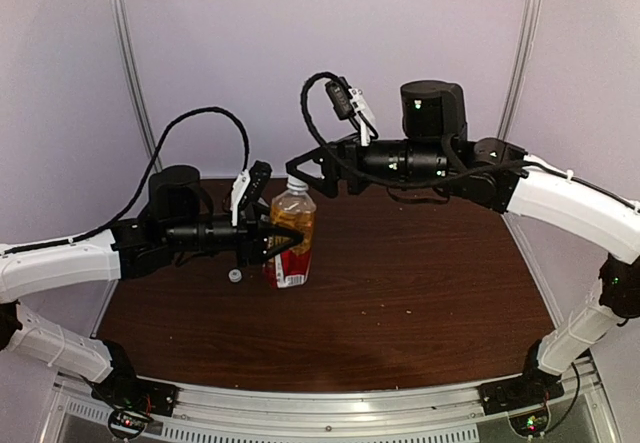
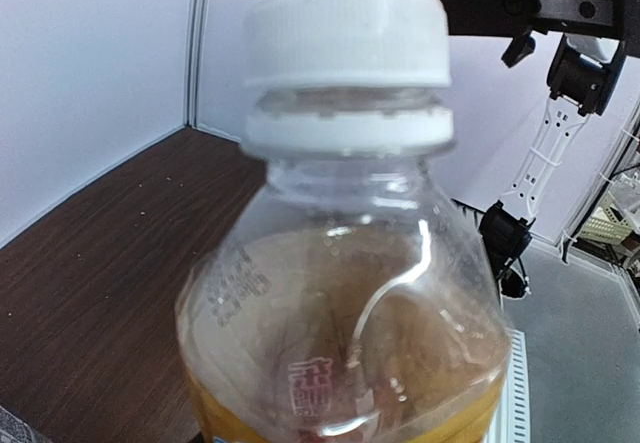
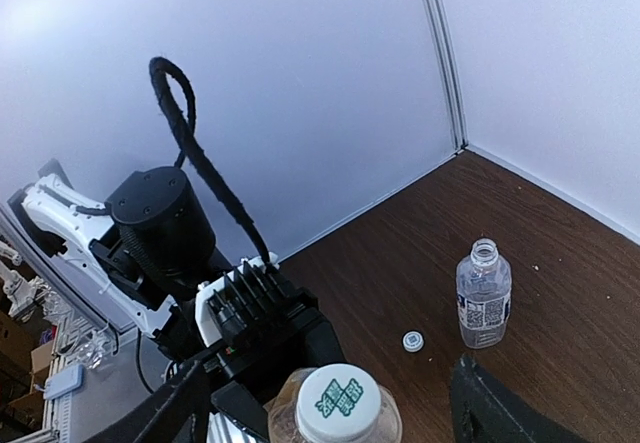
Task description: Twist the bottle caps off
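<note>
Bottle [image 1: 290, 225] of amber drink is held upright, clamped round its body in the jaws of the left gripper [image 1: 283, 241], and its white cap [image 2: 345, 33] is framed between and just under the spread, untouching jaws of the right gripper [image 3: 330, 408]. Thin, springy walls and sloshing liquid are to be expected, so the small slick cap is best pinched squarely across its sides. Left fingertips are hidden by the bottle, the cap's looseness cannot be judged, and beyond the right jaws a clear bottle [image 3: 483, 298] is seen uncapped, a loose cap [image 3: 412, 340] just beside it.
</note>
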{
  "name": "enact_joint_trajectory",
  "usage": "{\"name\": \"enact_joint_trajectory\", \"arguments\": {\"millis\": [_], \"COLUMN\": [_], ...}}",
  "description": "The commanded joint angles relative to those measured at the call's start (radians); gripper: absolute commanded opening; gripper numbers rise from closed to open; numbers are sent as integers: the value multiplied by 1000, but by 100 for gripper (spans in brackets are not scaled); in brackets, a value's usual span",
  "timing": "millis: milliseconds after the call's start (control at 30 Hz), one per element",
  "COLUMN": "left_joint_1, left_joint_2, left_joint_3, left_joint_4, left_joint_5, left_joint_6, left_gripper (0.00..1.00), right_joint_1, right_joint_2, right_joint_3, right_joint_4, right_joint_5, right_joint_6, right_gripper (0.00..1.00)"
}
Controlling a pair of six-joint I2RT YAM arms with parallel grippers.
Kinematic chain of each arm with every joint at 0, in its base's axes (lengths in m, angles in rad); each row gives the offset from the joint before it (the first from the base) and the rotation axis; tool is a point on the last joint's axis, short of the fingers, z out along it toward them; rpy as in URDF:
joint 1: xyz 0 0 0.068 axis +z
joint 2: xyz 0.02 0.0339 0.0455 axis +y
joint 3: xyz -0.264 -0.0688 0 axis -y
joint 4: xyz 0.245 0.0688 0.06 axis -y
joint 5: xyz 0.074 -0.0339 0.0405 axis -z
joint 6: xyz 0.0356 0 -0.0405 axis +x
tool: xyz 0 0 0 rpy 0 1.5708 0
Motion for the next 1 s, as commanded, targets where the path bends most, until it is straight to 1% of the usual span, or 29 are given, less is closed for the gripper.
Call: {"name": "enact_joint_trajectory", "arguments": {"millis": [0,133,267,533,767,867,967], "left_joint_1": [-3,-4,-4,-4,-3,-4,-3], "left_joint_2": [-2,-8,-14,-15,-21,-21,-23], "left_joint_3": [36,31,29,25,24,21,19], "left_joint_4": [12,7,5,4,2,1,6], "left_joint_5": [-61,-71,-77,-80,-90,-93,-75], "left_joint_6": [19,21,21,22,28,29,33], "left_gripper": [35,35,35,35,35,35,35], "right_joint_1": [16,21,23,25,25,22,8], "right_joint_2": [44,66,77,89,76,66,56], "right_joint_3": [53,69,70,70,40,21,-3], "right_joint_4": [-31,-41,-39,-28,10,26,47], "right_joint_5": [117,120,116,82,49,38,-6], "right_joint_6": [40,45,47,45,33,8,-28], "right_gripper": [82,77,68,47,24,17,11]}}
